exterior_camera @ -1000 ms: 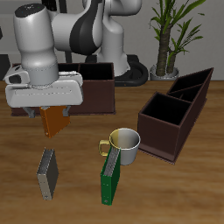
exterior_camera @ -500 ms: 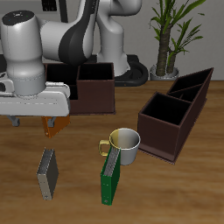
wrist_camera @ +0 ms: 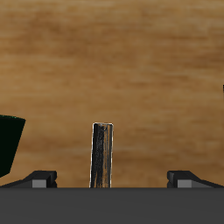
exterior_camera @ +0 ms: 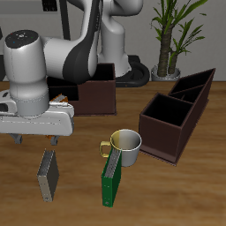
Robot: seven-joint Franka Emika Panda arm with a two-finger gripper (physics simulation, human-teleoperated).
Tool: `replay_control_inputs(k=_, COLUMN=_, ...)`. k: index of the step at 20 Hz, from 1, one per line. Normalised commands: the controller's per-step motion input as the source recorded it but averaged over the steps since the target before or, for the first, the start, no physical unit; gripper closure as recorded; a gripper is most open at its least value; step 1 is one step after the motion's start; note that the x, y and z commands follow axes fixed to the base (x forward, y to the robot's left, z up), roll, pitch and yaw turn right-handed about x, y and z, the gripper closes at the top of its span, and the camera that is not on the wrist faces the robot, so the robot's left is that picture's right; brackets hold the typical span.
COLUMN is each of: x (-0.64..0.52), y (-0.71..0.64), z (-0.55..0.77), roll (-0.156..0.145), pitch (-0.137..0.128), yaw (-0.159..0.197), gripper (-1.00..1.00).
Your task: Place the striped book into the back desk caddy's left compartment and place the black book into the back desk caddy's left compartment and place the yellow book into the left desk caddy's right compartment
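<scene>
jaws stand spread wide on the gripper (exterior_camera: 33,139), with nothing between them, hanging above the striped book (exterior_camera: 48,174), which lies on the wooden table (exterior_camera: 177,194) near its front edge. from the wrist camera the striped book (wrist_camera: 102,154) shows as a narrow upright strip midway between the two fingertips (wrist_camera: 44,179), over bare wood grain. the black book (exterior_camera: 110,177) stands upright in front of a white mug (exterior_camera: 125,146), close to the front edge. farther back stand two dark brown desk caddies: the back desk caddy (exterior_camera: 95,88), partly hidden behind the arm, and the left desk caddy (exterior_camera: 181,113), set at an angle. a potted plant (exterior_camera: 168,31) rises behind the table. i cannot make out the yellow book.
</scene>
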Motion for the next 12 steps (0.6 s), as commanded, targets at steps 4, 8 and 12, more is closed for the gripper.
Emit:
replay_control_inputs(k=4, x=0.05, y=0.15, z=-0.21, roll=0.022, pitch=-0.004, yaw=-0.023, gripper=-1.0)
replay_control_inputs(k=8, x=0.12, y=-0.08, z=-0.41, roll=-0.038, pitch=0.044, yaw=-0.018, gripper=-1.0)
replay_control_inputs(k=12, x=0.07, y=-0.09, z=-0.45, roll=-0.011, pitch=0.04, yaw=-0.028, gripper=-1.0)
